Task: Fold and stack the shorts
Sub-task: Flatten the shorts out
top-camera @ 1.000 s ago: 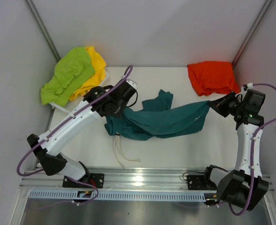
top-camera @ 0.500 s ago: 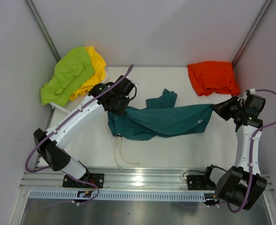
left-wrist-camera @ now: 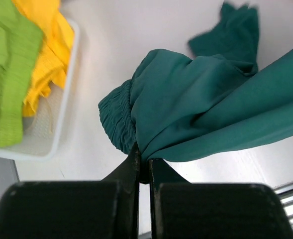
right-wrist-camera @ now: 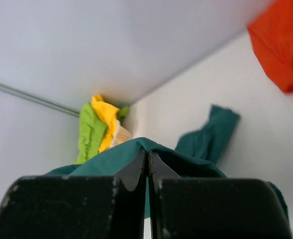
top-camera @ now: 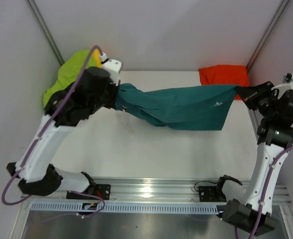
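**A:** Above the middle of the tabletop (top-camera: 151, 154), where were the teal shorts (top-camera: 181, 107)?

**B:** They were stretched between both arms, from 9 o'clock to 3 o'clock, sagging in the middle.

**A:** And the left end effector (left-wrist-camera: 144, 162)?

**B:** It was clenched on the end by the gathered waistband. The right end effector (right-wrist-camera: 146, 159) was pinched tight on the opposite edge.

**A:** And the other pairs?

**B:** The orange shorts (top-camera: 225, 75) lay at 2 o'clock. The lime green shorts (top-camera: 66, 74) and the yellow shorts (left-wrist-camera: 44, 45) were piled in a white basket (left-wrist-camera: 61, 119) at 10 o'clock.
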Robot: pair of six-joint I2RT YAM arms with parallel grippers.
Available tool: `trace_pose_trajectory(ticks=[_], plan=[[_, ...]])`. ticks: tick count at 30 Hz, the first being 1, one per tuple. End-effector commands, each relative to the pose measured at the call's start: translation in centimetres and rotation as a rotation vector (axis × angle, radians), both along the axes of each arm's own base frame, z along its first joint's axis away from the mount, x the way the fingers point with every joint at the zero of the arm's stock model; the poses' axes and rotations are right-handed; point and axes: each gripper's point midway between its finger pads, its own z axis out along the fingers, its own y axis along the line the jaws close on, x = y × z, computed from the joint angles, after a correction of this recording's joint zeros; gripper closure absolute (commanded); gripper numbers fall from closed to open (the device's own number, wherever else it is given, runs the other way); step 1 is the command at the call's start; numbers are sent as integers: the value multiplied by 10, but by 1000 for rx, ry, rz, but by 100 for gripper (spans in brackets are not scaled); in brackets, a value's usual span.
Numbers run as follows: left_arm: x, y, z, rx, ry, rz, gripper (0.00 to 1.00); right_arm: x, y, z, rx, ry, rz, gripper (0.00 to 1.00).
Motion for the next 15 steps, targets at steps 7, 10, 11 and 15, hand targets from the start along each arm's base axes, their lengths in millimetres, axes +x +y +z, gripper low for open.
trace_pose_trajectory(ticks=[7,10,11,15], plan=[[-88,45,159,-409,-560,-204,100,-98,51,144,-154,-503,48,100],[-117,61,185,-502,-662,-251,100,-136,63,173,-222,-613,11,100],[-128,71,196,-523,-682,-252,100,-146,67,180,-237,-640,3,100],[-142,78,199,-537,-661,-273,100,-209,86,212,-324,-806,-53,100]])
